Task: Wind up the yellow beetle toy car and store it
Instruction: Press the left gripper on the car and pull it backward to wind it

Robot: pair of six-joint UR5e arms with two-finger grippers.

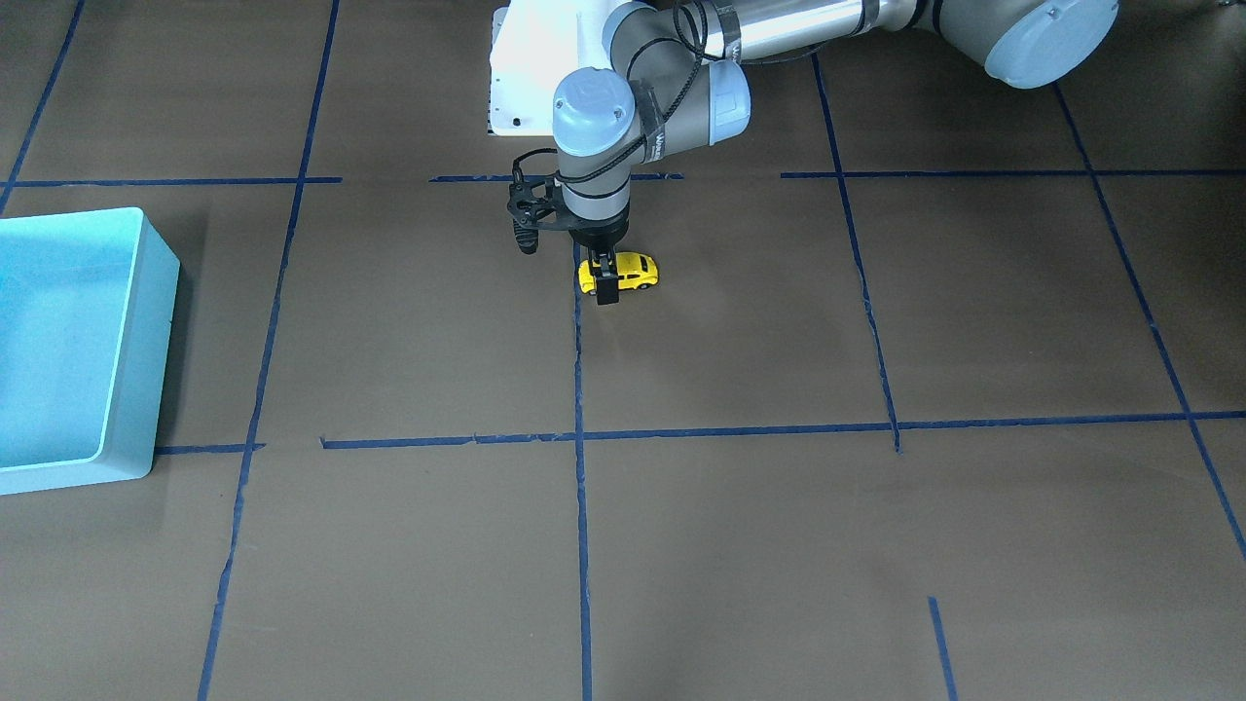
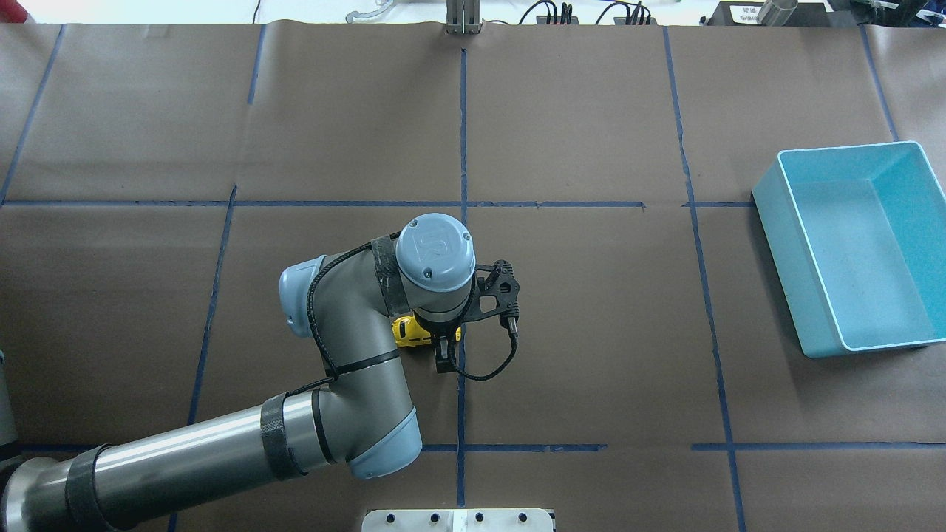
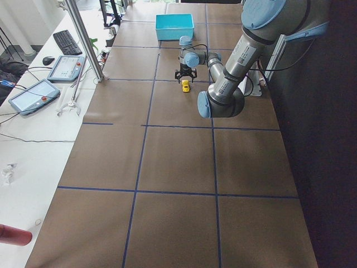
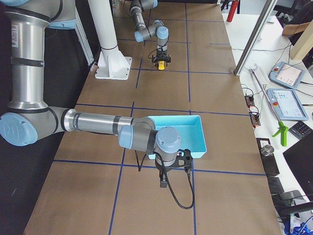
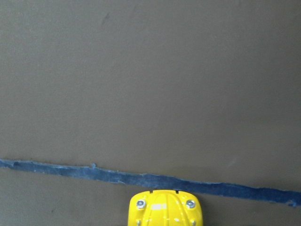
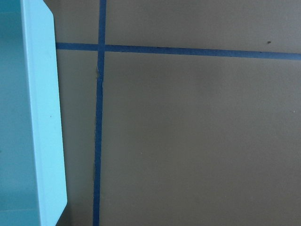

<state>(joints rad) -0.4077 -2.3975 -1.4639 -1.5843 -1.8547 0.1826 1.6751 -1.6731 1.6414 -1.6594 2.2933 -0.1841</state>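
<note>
The yellow beetle toy car (image 1: 631, 270) stands on the brown table near the middle, beside a blue tape line. It also shows in the overhead view (image 2: 409, 330) and at the bottom edge of the left wrist view (image 5: 164, 209). My left gripper (image 1: 605, 276) points straight down over the car. It looks open, with one finger on each side of the car and a wide gap showing. My right gripper (image 4: 165, 172) hangs over the table just beside the light blue bin (image 4: 178, 129). It shows only in the exterior right view, so I cannot tell whether it is open or shut.
The light blue bin (image 2: 857, 244) holds nothing and sits well inside the table's edges on my right side. Its wall fills the left of the right wrist view (image 6: 42, 117). A white base plate (image 1: 521, 88) sits at the robot's side of the table. Blue tape lines cross the brown paper.
</note>
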